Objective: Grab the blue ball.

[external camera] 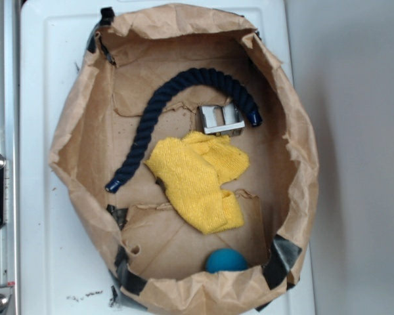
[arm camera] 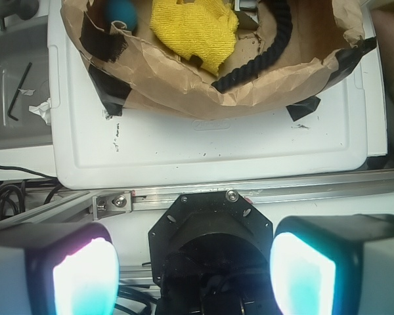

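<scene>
Resting by bag rim: blue ball [external camera: 226, 260]; wrist view alone shows gripper [arm camera: 194, 272], jaws apart, empty

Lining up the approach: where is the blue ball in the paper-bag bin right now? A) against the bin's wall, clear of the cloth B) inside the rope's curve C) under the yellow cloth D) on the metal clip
A: the blue ball rests against the paper bin's wall, apart from the yellow cloth.
</scene>
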{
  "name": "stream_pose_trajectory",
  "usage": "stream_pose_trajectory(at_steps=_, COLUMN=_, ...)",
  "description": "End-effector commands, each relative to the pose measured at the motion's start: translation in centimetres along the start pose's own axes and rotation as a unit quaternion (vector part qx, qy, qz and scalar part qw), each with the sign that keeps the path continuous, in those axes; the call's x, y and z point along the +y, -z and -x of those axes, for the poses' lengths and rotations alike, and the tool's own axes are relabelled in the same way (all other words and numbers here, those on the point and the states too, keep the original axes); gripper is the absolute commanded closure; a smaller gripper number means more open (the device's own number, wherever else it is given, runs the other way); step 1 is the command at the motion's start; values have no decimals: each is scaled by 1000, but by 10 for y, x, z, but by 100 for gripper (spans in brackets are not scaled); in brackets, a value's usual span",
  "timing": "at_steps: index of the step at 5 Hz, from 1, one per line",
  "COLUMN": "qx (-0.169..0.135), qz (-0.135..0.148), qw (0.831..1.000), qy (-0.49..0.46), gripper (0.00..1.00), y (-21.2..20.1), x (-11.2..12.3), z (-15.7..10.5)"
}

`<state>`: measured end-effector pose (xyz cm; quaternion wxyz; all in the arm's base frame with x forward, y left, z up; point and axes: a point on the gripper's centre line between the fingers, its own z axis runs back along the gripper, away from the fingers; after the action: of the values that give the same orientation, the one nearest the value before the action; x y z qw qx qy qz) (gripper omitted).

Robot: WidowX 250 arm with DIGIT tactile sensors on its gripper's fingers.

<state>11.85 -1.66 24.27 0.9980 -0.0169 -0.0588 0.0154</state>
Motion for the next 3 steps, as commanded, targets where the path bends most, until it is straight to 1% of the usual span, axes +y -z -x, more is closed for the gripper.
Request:
stream_pose_trajectory(at_steps=1, qx=0, qz=0, qw=1000, qy=0, gripper=0, y=0, x=0, z=0)
stream_pose_trajectory(at_steps=2, qx=-8, qz=-17, qw=1000, qy=-4, gripper=0, y=13, x=-9, z=-46)
stream_pose_trajectory(at_steps=3, qx=-30, qz=-27, qw=999, qy=-6, gripper=0, y=24, x=-5, z=-86)
